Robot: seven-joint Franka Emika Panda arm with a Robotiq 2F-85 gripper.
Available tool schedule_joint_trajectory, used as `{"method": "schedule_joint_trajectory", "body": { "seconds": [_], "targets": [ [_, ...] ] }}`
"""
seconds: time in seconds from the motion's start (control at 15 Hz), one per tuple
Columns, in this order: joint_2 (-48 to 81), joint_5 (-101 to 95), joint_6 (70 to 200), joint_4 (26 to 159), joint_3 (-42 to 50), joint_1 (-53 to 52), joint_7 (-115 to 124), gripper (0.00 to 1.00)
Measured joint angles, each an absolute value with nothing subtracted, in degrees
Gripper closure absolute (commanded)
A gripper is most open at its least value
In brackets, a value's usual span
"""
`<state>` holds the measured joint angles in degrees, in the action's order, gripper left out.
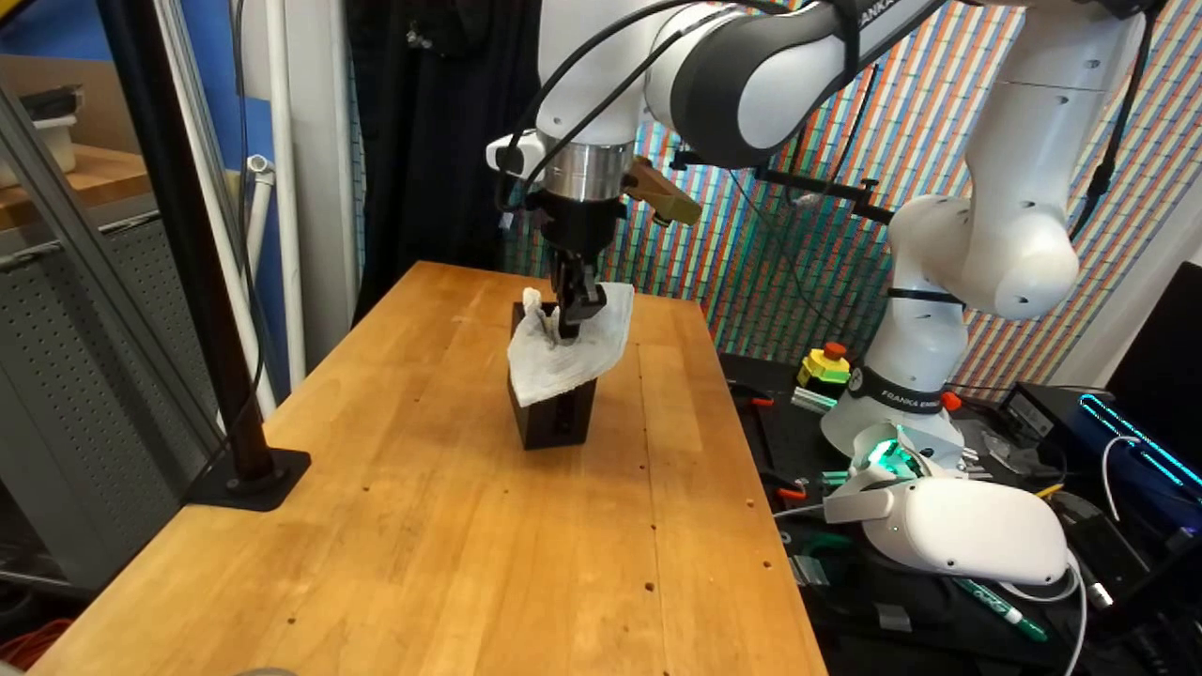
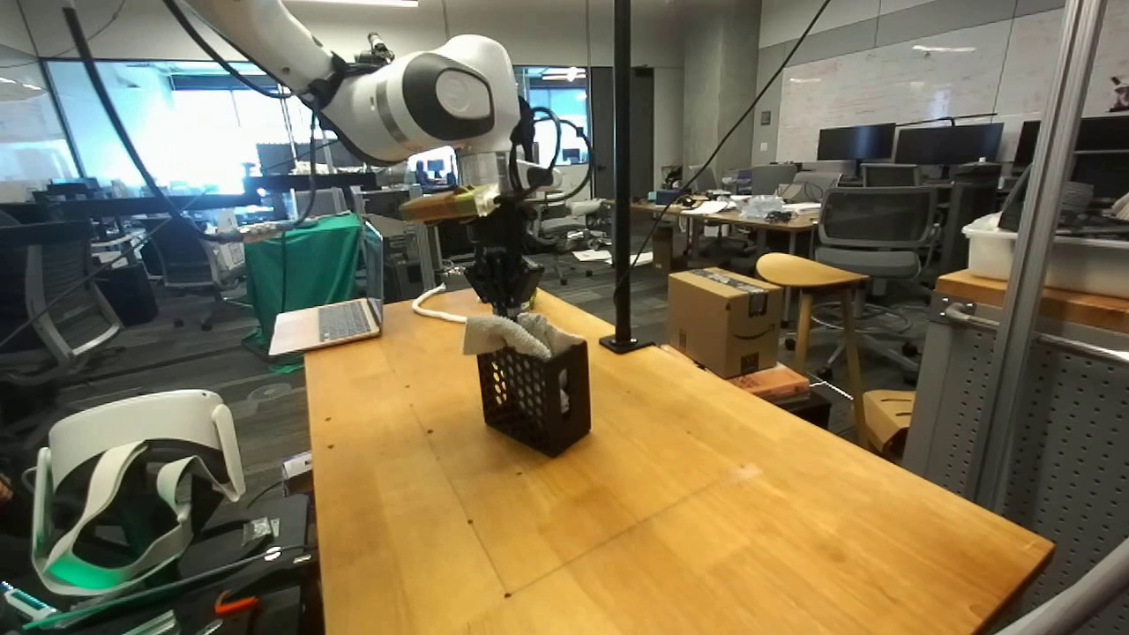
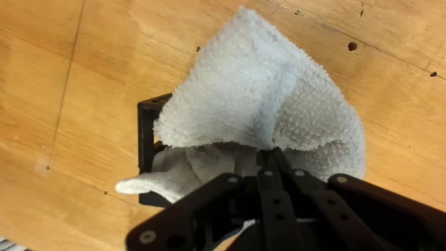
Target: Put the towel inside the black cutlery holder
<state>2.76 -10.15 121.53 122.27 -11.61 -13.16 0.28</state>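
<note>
The towel is white and fuzzy, and sits over the mouth of the black holder in both exterior views. Part of it is bunched inside, as the wrist view shows, and a wide flap hangs out over the rim. The holder stands upright on the table with hole-patterned sides, which show in an exterior view. My gripper points down over the holder's mouth. Its fingers are together with their tips against a crease of the towel, which also shows in an exterior view. The very tips are partly hidden by cloth.
The holder stands on a wooden table. A black pole with a base plate stands at the table's edge. A laptop and a white cable lie at an end. A headset lies off the table's side.
</note>
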Motion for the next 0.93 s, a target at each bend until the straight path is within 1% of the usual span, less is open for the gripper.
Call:
{"method": "schedule_joint_trajectory", "body": {
  "seconds": [0.6,0.93],
  "targets": [
    [-12.1,-13.6,113.2,128.7,-15.5,-13.9,7.1,0.95],
    [-15.7,-13.6,112.6,133.5,-15.7,-13.9,7.7,0.95]
  ]
}}
